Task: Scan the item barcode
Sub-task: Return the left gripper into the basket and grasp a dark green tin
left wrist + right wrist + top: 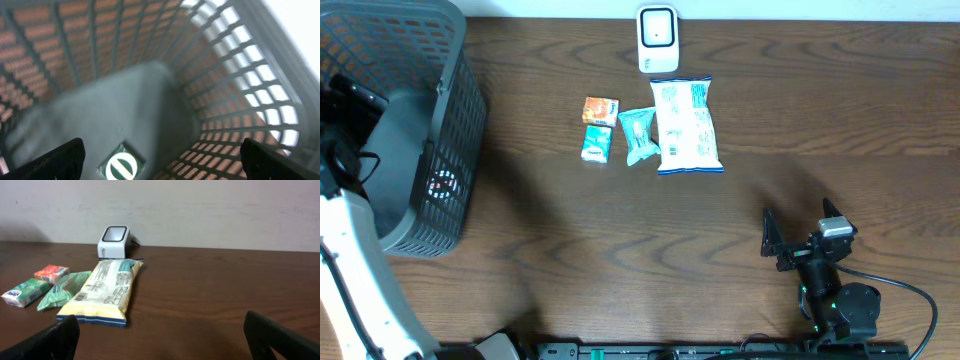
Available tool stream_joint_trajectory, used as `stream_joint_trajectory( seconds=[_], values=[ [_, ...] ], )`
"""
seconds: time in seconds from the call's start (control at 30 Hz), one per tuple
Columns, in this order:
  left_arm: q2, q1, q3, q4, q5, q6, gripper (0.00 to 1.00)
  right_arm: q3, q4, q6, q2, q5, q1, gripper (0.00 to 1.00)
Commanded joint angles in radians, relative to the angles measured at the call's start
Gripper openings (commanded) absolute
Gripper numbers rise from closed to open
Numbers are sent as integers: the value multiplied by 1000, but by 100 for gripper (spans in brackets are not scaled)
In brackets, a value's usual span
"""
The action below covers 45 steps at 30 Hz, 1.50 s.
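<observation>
Fingers [55, 340] of the right gripper [165, 337] stand wide apart; beyond, the snack bag [102, 292] lies flat on the surface [210, 295] — probably light, crinkly, slippery, so pinch a sealed end — scanner [114, 241] behind. Left gripper [167, 160] hangs spread over the basket [240, 100].

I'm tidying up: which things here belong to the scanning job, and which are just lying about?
Job: white box-shaped scanner; white-and-blue snack bag; teal pouch; green packet; orange packet; grey plastic mesh basket, probably for scanned items.
Lying about: nothing else that I can see.
</observation>
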Motion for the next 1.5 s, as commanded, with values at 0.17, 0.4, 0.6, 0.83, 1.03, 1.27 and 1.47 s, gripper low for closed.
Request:
stream_joint_trajectory(
  seconds=[0.17,0.4,0.6,0.83,1.03,1.27,1.47],
  values=[
    [201,18,1,-49,-19,-242,98,-2,-4,6,-5,-6,6,99],
    [320,18,1,-117,-20,-314,98,-2,-4,6,-5,-6,6,99],
    [380,-17,-15,-186,-20,-458,98,-2,-4,6,-5,-6,6,99],
    [441,-56,-39,-167,-25,-531,98,-2,-4,6,-5,-6,6,99],
    [504,-58,-40,-159,-31,-551,98,-2,-4,6,-5,-6,6,99],
    [576,-60,-45,-161,-9,-563,98,-2,-4,6,-5,-6,6,99],
    [622,-77,-47,-156,40,-585,98,-2,-4,6,-5,-6,6,99]
  ],
)
